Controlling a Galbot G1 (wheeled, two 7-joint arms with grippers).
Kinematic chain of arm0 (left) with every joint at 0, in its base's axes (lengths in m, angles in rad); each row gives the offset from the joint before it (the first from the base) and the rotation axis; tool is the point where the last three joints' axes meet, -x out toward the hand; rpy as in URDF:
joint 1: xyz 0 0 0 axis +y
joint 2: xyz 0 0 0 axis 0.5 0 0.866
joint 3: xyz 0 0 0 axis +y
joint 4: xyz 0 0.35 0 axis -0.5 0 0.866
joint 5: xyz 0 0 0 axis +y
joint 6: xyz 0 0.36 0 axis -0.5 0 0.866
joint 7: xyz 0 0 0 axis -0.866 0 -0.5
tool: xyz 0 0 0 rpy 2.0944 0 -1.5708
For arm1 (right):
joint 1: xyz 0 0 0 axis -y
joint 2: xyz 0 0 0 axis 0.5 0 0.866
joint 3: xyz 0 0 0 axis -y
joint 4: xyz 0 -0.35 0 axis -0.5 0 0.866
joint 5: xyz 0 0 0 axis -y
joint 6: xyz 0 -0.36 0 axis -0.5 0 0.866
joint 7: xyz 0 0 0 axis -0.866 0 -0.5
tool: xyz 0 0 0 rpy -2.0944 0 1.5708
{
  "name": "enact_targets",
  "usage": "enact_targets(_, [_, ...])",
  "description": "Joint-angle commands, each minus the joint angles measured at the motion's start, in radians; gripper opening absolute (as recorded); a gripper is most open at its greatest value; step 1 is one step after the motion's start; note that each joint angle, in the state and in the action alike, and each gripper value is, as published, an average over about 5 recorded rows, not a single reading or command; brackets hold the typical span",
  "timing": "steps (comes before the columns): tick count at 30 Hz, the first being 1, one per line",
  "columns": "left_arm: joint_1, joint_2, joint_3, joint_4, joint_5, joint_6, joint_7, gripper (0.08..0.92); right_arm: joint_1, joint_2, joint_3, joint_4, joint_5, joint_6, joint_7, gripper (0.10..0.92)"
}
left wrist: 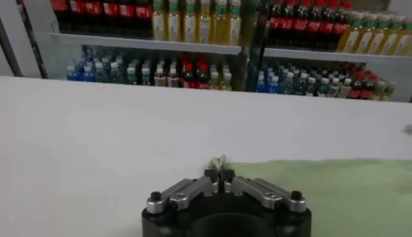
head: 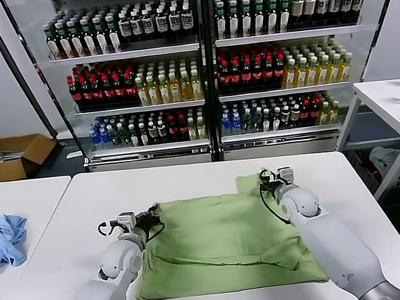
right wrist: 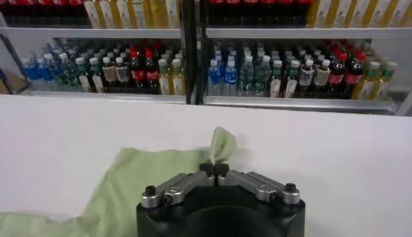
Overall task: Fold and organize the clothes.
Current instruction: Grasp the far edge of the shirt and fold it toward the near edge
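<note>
Left gripper (head: 152, 215) and right gripper (head: 265, 177) each pinch, apparently, 1 far corner of the green polo shirt (head: 223, 243).

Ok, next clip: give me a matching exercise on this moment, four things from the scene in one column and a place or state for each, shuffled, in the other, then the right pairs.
Things:
1. left gripper
2. right gripper
3. green polo shirt
4. light blue garment

Places or states:
A. crumpled on the neighbouring table at the robot's left
B. shut on the shirt's far right corner
C. spread flat on the white table
D. shut on the shirt's far left corner

Pairs: 1-D, 2-B, 3-C, 4-A
</note>
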Motion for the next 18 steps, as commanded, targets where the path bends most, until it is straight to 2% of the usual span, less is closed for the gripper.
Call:
enact_targets(1, [0.073, 0.016, -0.051, -0.154, -0.030, -0.043, 0.009, 0.112, -0.078, -0.062, 0.083, 0.227, 0.032, 0.011, 0.008, 0.106])
enact_targets(10, [0.187, 0.050, -0.115, -0.296, -0.068, -0.039, 0.009, 0.103, -0.237, -0.146, 0.197, 0.444, 0.062, -0.010, 0.021, 0.106])
enact_targets(18, [0.299, 0.072, -0.165, -0.414, -0.094, -0.020, 0.012, 0.102, -0.507, -0.186, 0.347, 0.656, 0.069, -0.034, 0.031, 0.106])
